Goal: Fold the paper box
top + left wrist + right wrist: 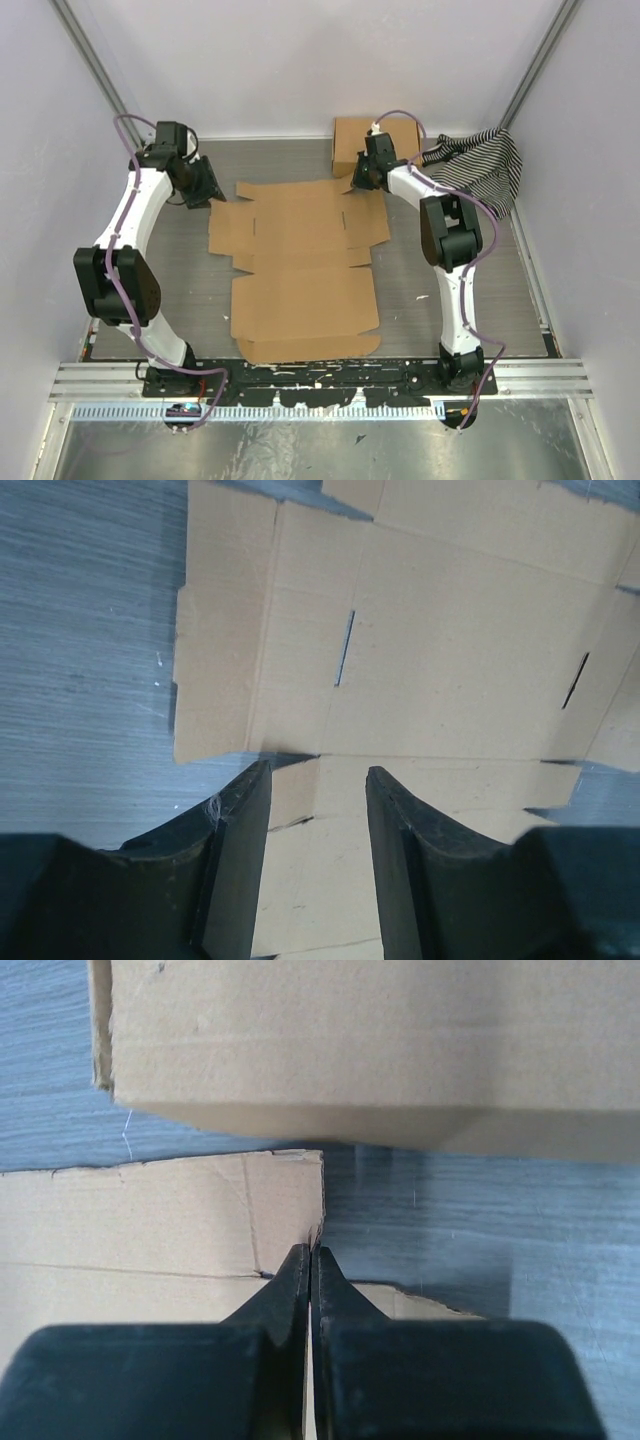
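From above: find the box (300, 270) unfolded and flat at the middle of the table (200, 300), reaching from the near edge toward the far edge. Note the left gripper (205, 190) at its far left corner and the right gripper (358, 178) at its far right flap, just beside the other box (350, 135) at the far edge.

From the left wrist: see the left gripper (318, 780) spread above the box (440, 630), pinching nothing.

From the right wrist: see the right gripper (311, 1255) pressed together at the edge of a flap (200, 1210); impossible to confirm a real pinch on cardboard.

Probably light and stiff, bending only along the pressed creases, and hard to lift while flat. Better to take by free flap edges or corners, not by the middle panel.
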### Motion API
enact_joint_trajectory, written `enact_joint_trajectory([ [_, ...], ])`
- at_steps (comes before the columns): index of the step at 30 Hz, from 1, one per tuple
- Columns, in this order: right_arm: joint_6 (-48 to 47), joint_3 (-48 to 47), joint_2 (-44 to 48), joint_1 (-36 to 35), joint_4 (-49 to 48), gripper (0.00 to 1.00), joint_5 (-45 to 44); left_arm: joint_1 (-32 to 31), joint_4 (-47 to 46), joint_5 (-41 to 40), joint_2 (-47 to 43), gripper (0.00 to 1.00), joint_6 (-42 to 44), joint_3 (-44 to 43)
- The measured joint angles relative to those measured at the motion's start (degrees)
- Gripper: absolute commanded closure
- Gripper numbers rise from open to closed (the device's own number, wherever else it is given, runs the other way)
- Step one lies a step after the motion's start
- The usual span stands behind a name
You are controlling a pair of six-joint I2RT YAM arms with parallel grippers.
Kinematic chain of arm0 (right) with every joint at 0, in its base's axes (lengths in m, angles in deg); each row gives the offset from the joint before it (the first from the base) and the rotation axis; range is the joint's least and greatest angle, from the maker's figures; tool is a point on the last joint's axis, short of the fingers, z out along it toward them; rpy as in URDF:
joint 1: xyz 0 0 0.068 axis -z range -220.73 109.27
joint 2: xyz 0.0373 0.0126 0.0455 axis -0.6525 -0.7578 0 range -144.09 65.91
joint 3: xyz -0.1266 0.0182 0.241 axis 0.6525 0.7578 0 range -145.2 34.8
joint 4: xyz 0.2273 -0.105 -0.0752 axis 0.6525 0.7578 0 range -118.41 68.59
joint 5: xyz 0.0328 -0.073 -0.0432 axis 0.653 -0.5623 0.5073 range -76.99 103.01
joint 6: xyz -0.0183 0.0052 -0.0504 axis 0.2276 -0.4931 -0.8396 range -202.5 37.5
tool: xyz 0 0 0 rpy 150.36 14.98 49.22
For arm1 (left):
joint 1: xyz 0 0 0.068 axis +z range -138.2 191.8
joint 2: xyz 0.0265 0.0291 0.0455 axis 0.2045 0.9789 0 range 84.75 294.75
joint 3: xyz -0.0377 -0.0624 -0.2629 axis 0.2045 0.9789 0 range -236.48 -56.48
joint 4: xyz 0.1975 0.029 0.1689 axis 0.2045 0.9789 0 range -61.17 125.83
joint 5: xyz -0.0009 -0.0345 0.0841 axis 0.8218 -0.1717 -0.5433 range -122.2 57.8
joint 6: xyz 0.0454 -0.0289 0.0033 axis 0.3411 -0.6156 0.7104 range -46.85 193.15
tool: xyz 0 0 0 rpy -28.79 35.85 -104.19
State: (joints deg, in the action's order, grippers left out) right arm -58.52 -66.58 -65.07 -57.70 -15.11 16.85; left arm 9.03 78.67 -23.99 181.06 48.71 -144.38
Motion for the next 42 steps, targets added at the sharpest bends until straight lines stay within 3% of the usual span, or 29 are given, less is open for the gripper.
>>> enact_joint_trajectory([
  [12,-5.5,14.3,16.3,-2.6,6.2,0.99,-6.0,0.0,1.7,0.0,7.3,0.52,0.2,-5.5],
  [19,-7.7,16.6,22.8,-5.2,9.8,0.99,-9.4,-0.1,2.1,1.4,16.2,0.56,0.2,-10.6],
  [28,-8.5,9.7,18.7,-6.1,14.6,0.99,-10.0,-2.3,1.2,4.6,28.6,0.56,-0.9,-20.6],
  [33,-8.4,7.8,15.8,-6.1,15.3,0.99,-10.0,-3.6,1.3,4.6,31.4,0.58,-0.9,-24.7],
  [42,-8.2,4.8,11.8,-6.1,17.7,0.99,-9.5,-5.7,1.3,5.2,32.0,0.58,-1.3,-24.4],
])
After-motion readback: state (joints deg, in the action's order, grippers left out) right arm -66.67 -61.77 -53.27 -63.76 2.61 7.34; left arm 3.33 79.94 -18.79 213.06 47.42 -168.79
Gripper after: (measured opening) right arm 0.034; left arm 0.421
